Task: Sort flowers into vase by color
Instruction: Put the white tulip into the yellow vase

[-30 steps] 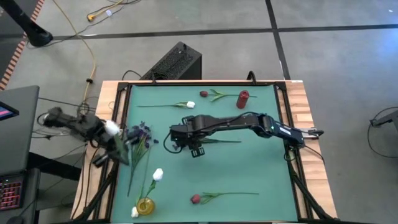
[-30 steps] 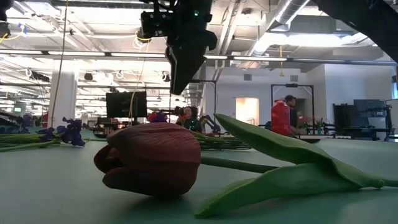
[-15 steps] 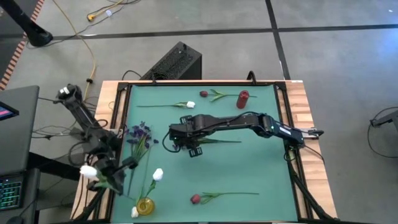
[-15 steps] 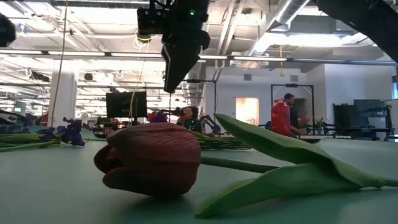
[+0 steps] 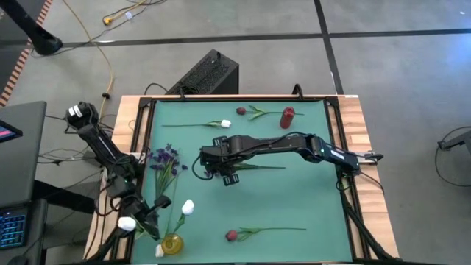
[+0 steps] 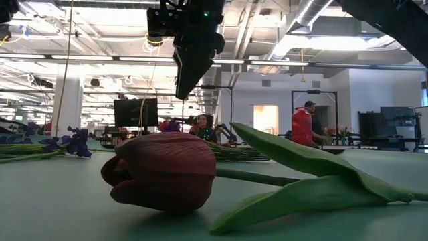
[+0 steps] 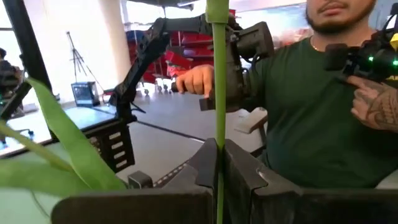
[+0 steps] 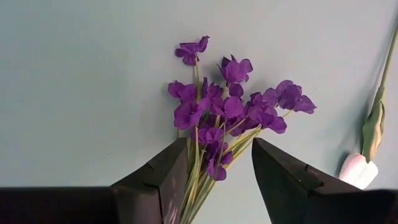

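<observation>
sorting is only begun: a yellow vase (image 5: pixel 171 244) at the mat's near left corner holds white flowers, while other stems lie scattered on the green mat (image 5: pixel 294 199). at the left edge, the left gripper (image 5: pixel 151 221) is clamped on a white tulip (image 5: pixel 126 223) by its stem, just beside the vase. mid-mat, the right gripper (image 5: pixel 229 176) hangs with fingers parted and empty; its wrist view shows the purple sprigs (image 8: pixel 227 118) between them. red tulips (image 5: pixel 232 235) lie untouched.
</observation>
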Action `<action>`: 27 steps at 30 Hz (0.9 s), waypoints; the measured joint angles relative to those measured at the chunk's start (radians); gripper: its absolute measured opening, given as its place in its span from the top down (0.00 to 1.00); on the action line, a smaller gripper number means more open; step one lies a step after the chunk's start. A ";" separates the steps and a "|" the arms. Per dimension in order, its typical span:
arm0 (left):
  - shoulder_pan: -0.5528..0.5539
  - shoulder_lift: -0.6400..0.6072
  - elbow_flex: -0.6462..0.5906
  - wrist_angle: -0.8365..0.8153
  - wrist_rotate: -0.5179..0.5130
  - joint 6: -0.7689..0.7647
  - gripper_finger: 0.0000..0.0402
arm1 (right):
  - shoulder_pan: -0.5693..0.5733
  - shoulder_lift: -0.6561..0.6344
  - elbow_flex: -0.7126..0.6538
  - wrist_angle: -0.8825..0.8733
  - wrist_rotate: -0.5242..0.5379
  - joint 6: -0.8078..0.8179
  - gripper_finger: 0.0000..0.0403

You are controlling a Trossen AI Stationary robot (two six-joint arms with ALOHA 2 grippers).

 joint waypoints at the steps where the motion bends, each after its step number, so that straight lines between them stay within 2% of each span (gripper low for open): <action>1: 0.000 0.000 0.000 0.000 0.000 -0.009 1.00 | 0.000 0.000 0.000 0.000 0.000 0.000 0.49; 18: 0.000 0.000 0.001 -0.081 0.003 -0.094 1.00 | 0.000 0.000 0.000 0.000 -0.010 0.000 0.49; 27: 0.000 0.085 0.001 -0.090 -0.014 -0.091 1.00 | 0.000 0.000 0.000 0.000 -0.011 0.000 0.49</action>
